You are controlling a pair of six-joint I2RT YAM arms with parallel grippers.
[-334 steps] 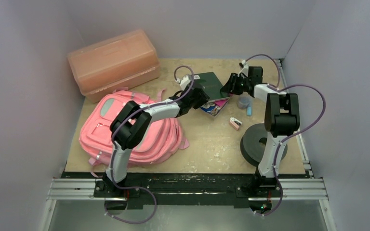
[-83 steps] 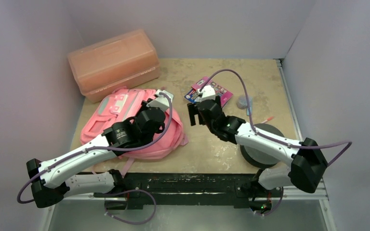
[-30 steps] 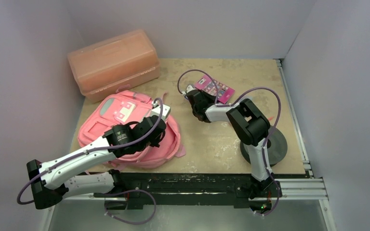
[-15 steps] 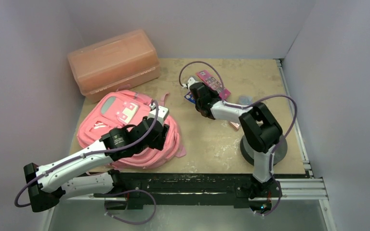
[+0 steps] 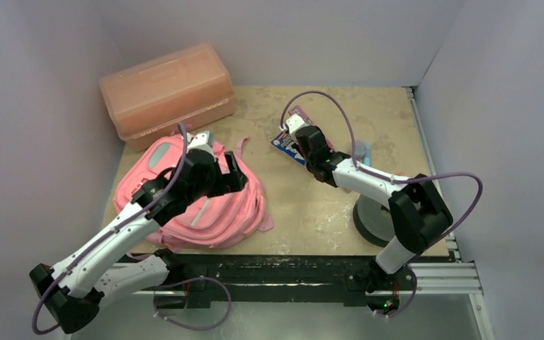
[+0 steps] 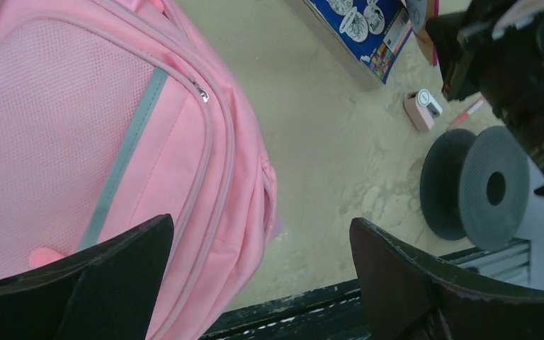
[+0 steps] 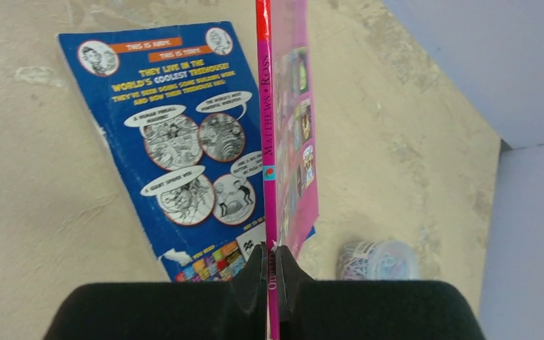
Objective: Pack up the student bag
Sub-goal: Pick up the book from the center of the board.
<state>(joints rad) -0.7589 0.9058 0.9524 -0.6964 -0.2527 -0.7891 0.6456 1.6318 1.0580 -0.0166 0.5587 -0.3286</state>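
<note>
Tabletop scene w/ two robot arms, seen from above and from each wrist. Far L, behind the L pincer, sits the box: rigid, translucent orange plastic, lid on. L pincer hovers w/ jaws spread wide, holding nothing. Bag lies flat right under it and to its L. It is soft pink fabric w/ a mesh-look panel, a grey strip and a zip w/ small metal pull. Can't tell if the main compartment is open.

R pincer is clamped on the spine of the pink book, thin and glossy, held on edge above the table. Blue book, a paperback, lies flat just under and L of that pincer. Small clear round tub sits to its R. Dark round spool sits nearer the arm bases.

Likely step: carry pink book to bag. To do it well, L pincer should catch the zip edge and hold the mouth open, since floppy cloth will sag. Thin book may swing in the grip, so go slow, narrow edge first.
</note>
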